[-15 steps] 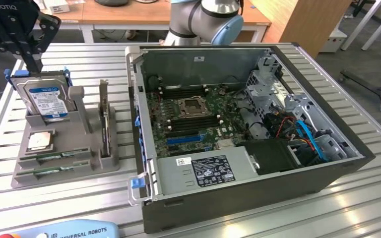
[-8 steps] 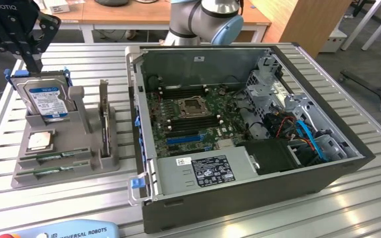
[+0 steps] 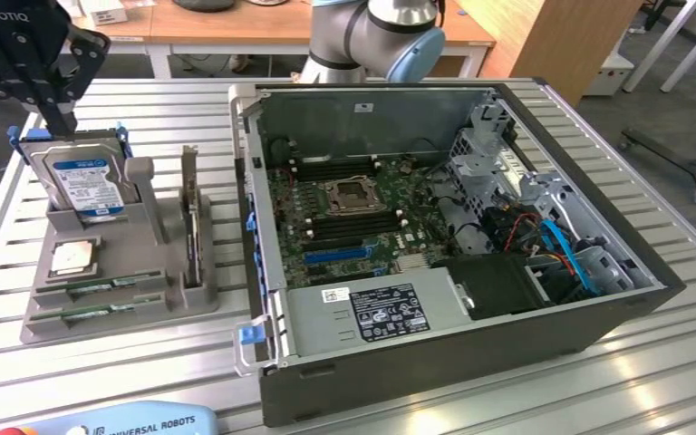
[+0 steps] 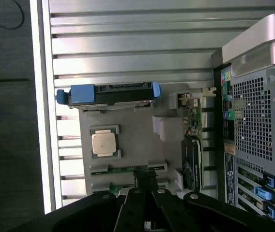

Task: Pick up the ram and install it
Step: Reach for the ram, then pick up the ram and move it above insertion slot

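Slatted aluminium table (image 3: 638,362) is topped by a grey plastic holder tray (image 3: 191,304), where the thin green ram stick (image 3: 94,288) is slotted. The black gripper (image 3: 64,127) is held above, pressed together, empty.

The exterior view looked down obliquely over the whole tabletop (image 3: 662,362), from some distance. The wrist view faced straight down, closer. Both showed the grey holder (image 4: 137,145) and the computer case (image 3: 445,372).

Robotics lab: UR arm (image 3: 379,32), slotted aluminium surface (image 3: 160,109), open PC tower (image 3: 469,353), parts fixture (image 3: 191,299), teach pendant (image 3: 119,421), wooden desks (image 3: 264,27) behind.
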Controlling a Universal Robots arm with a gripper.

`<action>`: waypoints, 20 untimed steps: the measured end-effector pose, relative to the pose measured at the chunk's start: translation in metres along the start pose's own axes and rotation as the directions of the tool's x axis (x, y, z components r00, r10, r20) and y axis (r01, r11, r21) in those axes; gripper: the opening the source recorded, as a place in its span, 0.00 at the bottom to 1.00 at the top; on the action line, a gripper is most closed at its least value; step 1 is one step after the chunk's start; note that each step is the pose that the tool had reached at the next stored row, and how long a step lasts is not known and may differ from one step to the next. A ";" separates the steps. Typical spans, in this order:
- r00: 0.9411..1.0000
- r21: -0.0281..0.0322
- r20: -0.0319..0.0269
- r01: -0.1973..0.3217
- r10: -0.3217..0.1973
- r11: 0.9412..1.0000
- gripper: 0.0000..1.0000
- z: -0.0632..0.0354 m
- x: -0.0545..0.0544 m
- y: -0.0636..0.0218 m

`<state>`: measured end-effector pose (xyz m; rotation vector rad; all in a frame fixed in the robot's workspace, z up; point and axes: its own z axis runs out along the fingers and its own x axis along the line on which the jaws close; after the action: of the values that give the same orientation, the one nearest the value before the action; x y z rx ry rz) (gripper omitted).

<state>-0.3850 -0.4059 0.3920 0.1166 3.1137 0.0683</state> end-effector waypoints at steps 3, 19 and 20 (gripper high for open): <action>1.000 0.000 0.000 0.000 0.000 1.000 0.10 -0.0002 0.000 -0.0043; 1.000 0.000 0.000 0.000 0.000 1.000 0.10 -0.0009 -0.002 -0.0211; 1.000 0.000 0.000 0.000 0.000 1.000 0.10 -0.0009 -0.002 -0.0211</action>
<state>-0.3851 -0.4270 0.3920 0.1166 3.1137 0.0684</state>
